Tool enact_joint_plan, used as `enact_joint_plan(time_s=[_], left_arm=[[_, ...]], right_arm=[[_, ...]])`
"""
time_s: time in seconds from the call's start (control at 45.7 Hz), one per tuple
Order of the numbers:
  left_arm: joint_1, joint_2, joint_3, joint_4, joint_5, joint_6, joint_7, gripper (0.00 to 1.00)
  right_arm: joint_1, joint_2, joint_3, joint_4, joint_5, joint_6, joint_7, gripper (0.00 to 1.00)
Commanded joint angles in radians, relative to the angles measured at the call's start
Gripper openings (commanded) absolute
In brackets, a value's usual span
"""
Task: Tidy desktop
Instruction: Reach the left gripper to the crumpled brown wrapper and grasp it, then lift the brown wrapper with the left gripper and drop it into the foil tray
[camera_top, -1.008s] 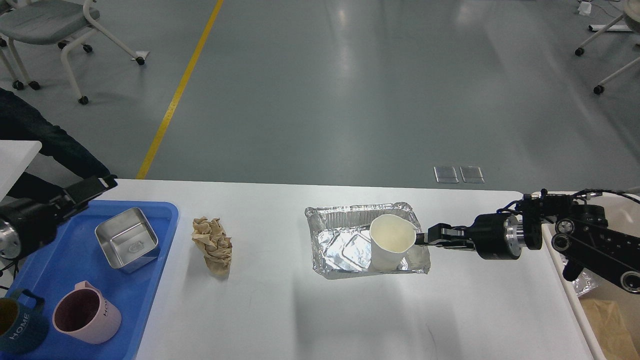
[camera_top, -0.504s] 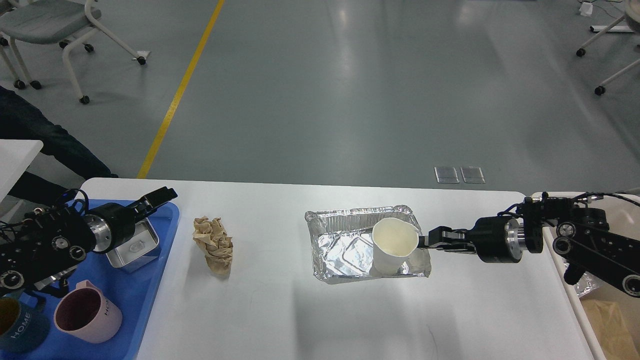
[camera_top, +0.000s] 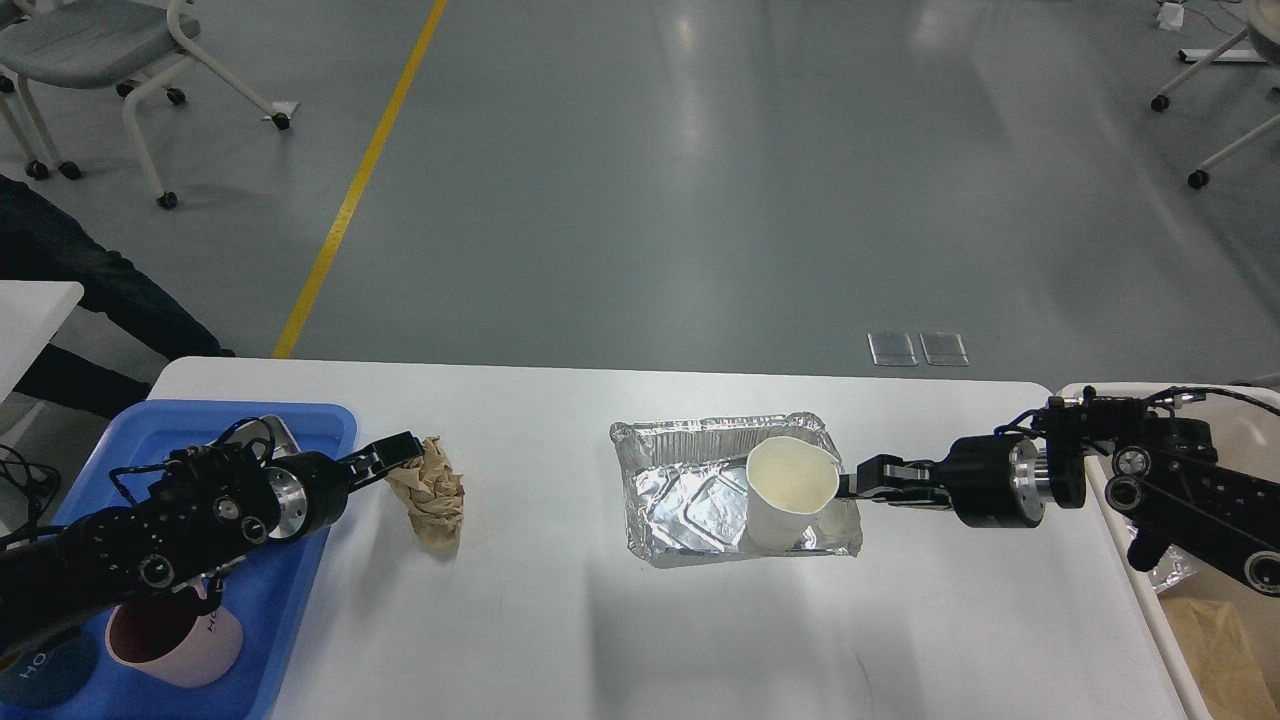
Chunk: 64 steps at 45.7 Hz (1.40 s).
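Observation:
The white desktop (camera_top: 600, 620) holds a crumpled brown paper ball (camera_top: 432, 495) at left of centre and a crinkled foil tray (camera_top: 680, 480) in the middle. A white paper cup (camera_top: 790, 490) is held tilted in the air above the tray's right end. My right gripper (camera_top: 850, 483) reaches in from the right and is closed on the cup's right rim. My left gripper (camera_top: 400, 452) lies low over the table, its tip at the upper left edge of the paper ball. It is seen as one dark shape, so its fingers cannot be told apart.
A blue tray (camera_top: 290, 590) at the left edge holds a pink mug (camera_top: 175, 630), a dark teal mug (camera_top: 40, 670) and a steel container (camera_top: 280, 430) mostly hidden by my left arm. A beige bin (camera_top: 1200, 600) with scraps stands off the right edge.
My left arm has swung right, from over the blue tray to the paper ball. My right gripper and the cup have shifted only slightly.

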Motion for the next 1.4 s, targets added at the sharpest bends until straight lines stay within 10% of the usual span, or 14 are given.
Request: enact_joint_plan(time_s=[0.0, 0.11, 0.131, 0.329, 0.679, 1.38], left_arm=[[-0.002, -0.04, 0.023, 0.022, 0.016, -0.001, -0.019, 0.86], [-0.01, -0.046, 0.029, 0.025, 0.04, -0.001, -0.021, 0.66], [-0.016, -0.06, 0.032, 0.028, 0.04, -0.005, -0.022, 0.35], [-0.013, -0.067, 0.032, 0.028, 0.042, -0.016, -0.084, 0.01], [-0.083, 0.064, 0.029, -0.025, 0.043, -0.093, -0.148, 0.0], [-0.517, 0.497, 0.028, -0.478, 0.089, -0.346, -0.142, 0.0]], right_arm=[[0.0, 0.0, 0.0, 0.0, 0.0, 0.0, 0.0, 0.0], [0.002, 0.0, 0.001, 0.0, 0.0, -0.001, 0.0, 0.0], [0.002, 0.0, 0.001, 0.0, 0.0, -0.002, 0.0, 0.0], [0.0, 0.0, 0.001, 0.0, 0.0, -0.005, 0.0, 0.0], [0.002, 0.002, 0.0, -0.002, 0.0, -0.006, 0.0, 0.0], [0.003, 0.014, -0.003, -0.006, -0.002, -0.006, 0.0, 0.0]])
